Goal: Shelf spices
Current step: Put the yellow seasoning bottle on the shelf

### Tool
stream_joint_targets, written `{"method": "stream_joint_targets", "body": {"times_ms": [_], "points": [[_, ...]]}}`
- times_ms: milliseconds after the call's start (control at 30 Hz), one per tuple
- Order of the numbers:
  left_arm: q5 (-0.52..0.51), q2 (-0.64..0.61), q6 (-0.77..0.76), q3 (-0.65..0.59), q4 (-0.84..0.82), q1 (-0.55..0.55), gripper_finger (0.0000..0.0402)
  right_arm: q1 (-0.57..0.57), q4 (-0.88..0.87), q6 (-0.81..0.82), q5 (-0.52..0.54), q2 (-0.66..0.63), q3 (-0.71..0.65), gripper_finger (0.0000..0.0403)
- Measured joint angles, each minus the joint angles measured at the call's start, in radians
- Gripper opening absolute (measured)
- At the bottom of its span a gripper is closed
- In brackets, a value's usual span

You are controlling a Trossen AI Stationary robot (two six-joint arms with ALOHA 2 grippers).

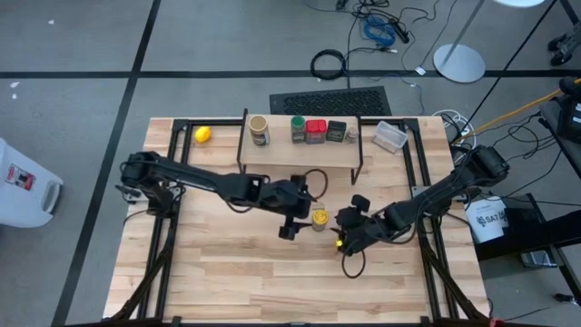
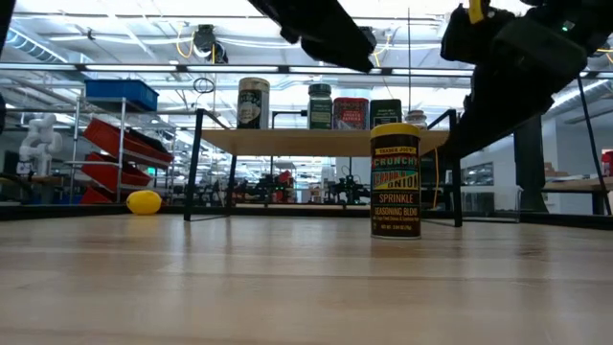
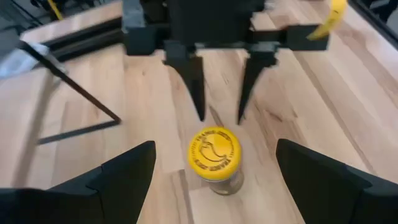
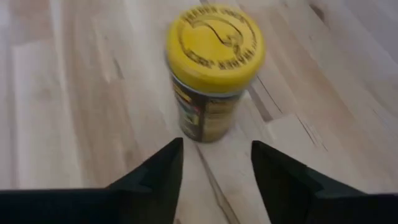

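One yellow-lidded jar (image 4: pixel 214 74) before open fingers (image 4: pixel 158 171).

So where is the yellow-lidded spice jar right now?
In the high view, the yellow-lidded spice jar stands upright on the wooden table near its middle, in front of the shelf, between the left gripper and the right gripper.

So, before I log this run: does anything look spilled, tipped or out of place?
Nothing is spilled or tipped. The yellow-lidded jar is off the shelf, standing upright on the table between the left gripper and the right gripper.
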Motion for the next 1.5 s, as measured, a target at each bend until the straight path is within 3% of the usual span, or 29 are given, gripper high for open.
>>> {"method": "stream_joint_targets", "body": {"times_ms": [300, 533, 900, 1333, 1500], "points": [[0.006, 0.066, 0.003, 0.007, -0.005, 0.0, 0.0343, -0.024, 0.116, -0.065, -0.005, 0.098, -0.006, 0.0093], [0.009, 0.08, 0.003, 0.006, -0.005, 0.005, 0.0343, -0.035, 0.134, -0.077, -0.014, 0.113, -0.006, 0.0059], [0.051, 0.176, 0.004, 0.005, 0.086, 0.018, 0.0343, -0.037, 0.163, -0.095, -0.013, 0.113, -0.006, 0.0043], [0.054, 0.189, 0.012, 0.006, 0.096, 0.039, 0.0343, -0.043, 0.17, -0.117, -0.011, 0.113, -0.005, 0.0042], [0.104, 0.202, 0.012, 0.005, 0.096, 0.05, 0.0343, -0.043, 0.17, -0.118, -0.011, 0.113, -0.005, 0.0042]]}}
